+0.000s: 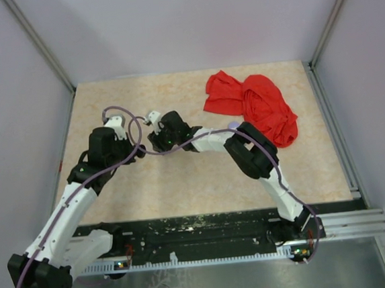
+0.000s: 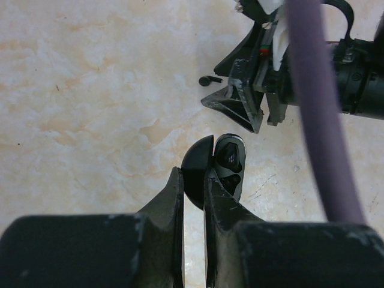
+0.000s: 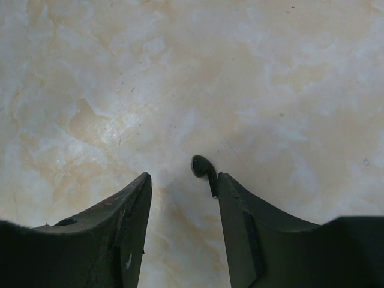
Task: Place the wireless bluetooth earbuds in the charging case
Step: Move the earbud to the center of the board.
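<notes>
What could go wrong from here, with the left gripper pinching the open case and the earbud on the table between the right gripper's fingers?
1. The earbud lies off-centre in the right gripper, close against one finger. Closing may flick it away rather than pinch it.
2. The left gripper holds the charging case with most of it jutting beyond the jaws. Pressing an earbud in could twist it loose.

From above I can't find the earbud or the charging case, too small or covered; my left claw has its fingers over that case's near part, and my right claw hides the earbud's stem end behind one finger.
</notes>
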`<state>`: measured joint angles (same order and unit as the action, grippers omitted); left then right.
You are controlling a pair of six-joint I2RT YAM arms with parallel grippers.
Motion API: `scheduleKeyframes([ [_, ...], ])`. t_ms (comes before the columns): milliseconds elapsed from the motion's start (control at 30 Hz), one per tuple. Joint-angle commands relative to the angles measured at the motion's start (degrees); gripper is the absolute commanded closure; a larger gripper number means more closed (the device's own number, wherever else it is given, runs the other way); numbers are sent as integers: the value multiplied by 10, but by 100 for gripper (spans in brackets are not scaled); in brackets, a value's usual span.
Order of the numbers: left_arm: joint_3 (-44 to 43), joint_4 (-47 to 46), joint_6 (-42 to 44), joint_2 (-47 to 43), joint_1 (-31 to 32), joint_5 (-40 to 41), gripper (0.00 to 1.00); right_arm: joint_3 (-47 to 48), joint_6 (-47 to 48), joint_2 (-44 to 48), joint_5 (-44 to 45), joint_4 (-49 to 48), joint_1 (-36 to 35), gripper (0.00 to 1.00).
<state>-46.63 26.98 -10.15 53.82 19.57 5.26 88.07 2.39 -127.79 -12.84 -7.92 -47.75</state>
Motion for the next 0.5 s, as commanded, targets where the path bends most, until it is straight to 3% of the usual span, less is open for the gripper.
scheduleKeyframes([
  [0, 5, -18, 8, -6, -6, -17, 100, 59, 11, -23, 30, 30, -11, 52],
  [200, 8, -22, 7, -6, -7, -34, 100, 100, 18, -50, 48, 63, -17, 55],
  [467, 8, -24, 8, -3, -8, -46, 100, 112, 23, -69, 76, 97, -22, 74],
])
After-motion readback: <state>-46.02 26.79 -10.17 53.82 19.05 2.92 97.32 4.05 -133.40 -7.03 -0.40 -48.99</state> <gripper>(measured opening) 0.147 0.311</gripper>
